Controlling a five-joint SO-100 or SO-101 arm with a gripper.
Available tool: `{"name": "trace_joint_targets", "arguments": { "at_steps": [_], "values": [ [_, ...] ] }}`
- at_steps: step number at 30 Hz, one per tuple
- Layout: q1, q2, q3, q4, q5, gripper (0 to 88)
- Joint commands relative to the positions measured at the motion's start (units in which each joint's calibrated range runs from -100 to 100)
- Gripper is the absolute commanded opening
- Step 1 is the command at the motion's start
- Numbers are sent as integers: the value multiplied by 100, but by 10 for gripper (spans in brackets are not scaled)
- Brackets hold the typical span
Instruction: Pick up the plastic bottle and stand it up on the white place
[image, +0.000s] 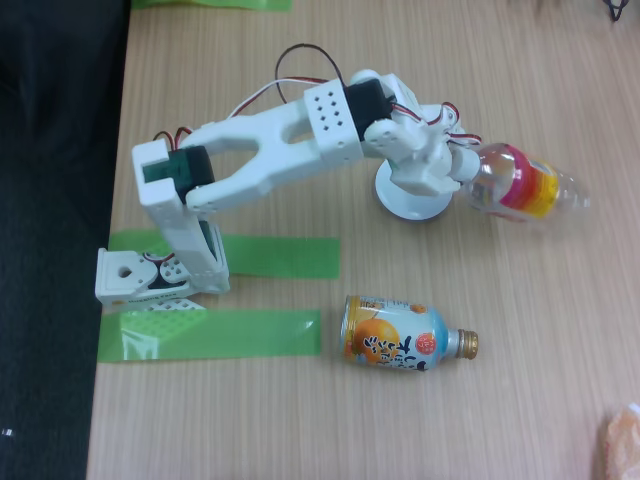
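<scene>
The plastic bottle (530, 188) is clear with a red, yellow and orange label. It lies nearly level and points to the right, slightly blurred, and seems to hang just above the wooden table. My white gripper (468, 170) is shut on its left end, with the white cap showing. Directly under the gripper's left side lies the white place (400, 205), a small round disc partly covered by the wrist. The bottle's body reaches out to the right of the disc, not over it.
A shorter light-blue-and-orange bottle-can (400, 340) with a gold cap lies on its side in front. Two green tape strips (275, 256) sit by the arm's base (150, 275). The table's edge and a dark floor run down the left. An orange thing (622, 440) shows at the bottom right corner.
</scene>
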Motion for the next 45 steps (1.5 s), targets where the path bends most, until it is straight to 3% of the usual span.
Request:
{"name": "trace_joint_targets", "arguments": {
  "at_steps": [1, 41, 45],
  "values": [
    [-21, -390, -173, -43, -25, 169],
    [-36, -4002, -145, -446, 43, 169],
    [-36, -4707, 208, -437, 411, 169]
  ]
}}
